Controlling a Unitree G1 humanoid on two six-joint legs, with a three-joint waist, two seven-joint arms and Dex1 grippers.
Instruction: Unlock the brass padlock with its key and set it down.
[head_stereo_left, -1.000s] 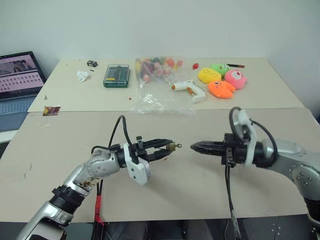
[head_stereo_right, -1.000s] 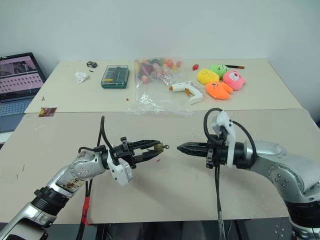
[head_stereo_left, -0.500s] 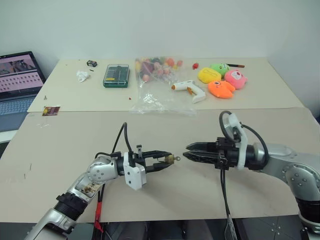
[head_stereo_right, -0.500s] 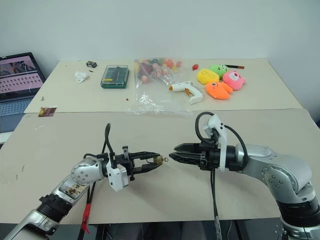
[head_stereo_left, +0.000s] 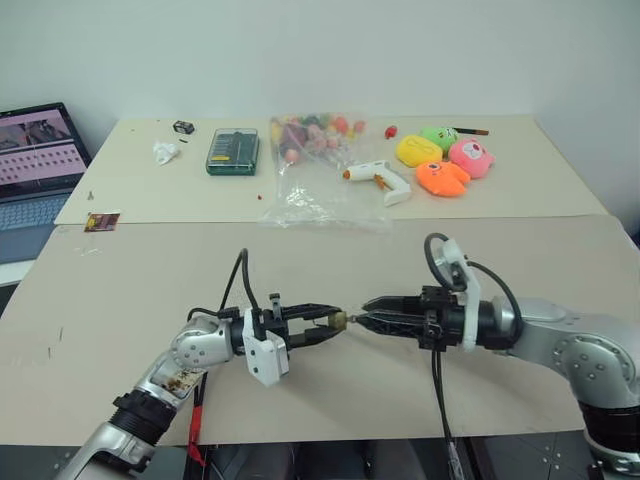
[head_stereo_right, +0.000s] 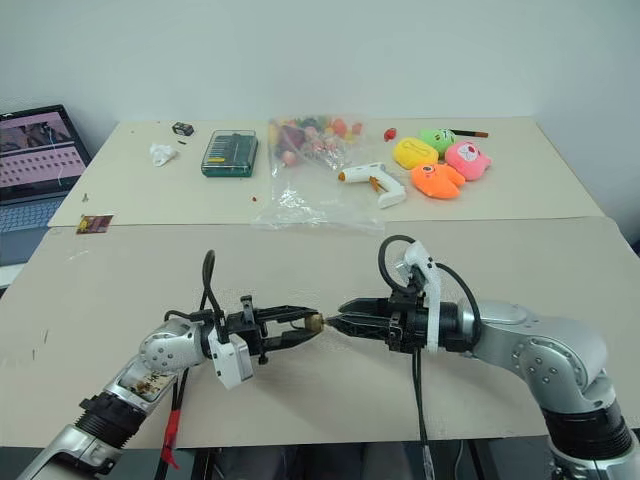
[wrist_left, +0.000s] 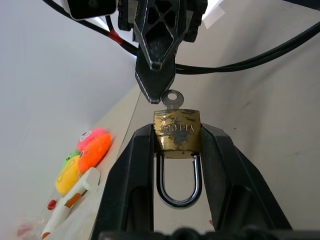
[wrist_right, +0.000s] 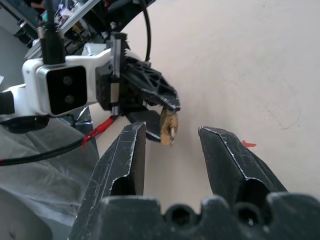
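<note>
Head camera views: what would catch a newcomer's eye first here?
The two black-fingered grippers meeting tip to tip above the beige table: the left gripper clamps a tiny gold-coloured brass padlock with a silvery key sticking out, and the right gripper stands open around that key. Next, the bright plush toys at the table's far side.

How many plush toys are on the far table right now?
4, clustered at the far right: a yellow plush toy, an orange plush toy nearer the robot, and a pink plush toy rightmost. The green item behind them is the fourth.
</note>
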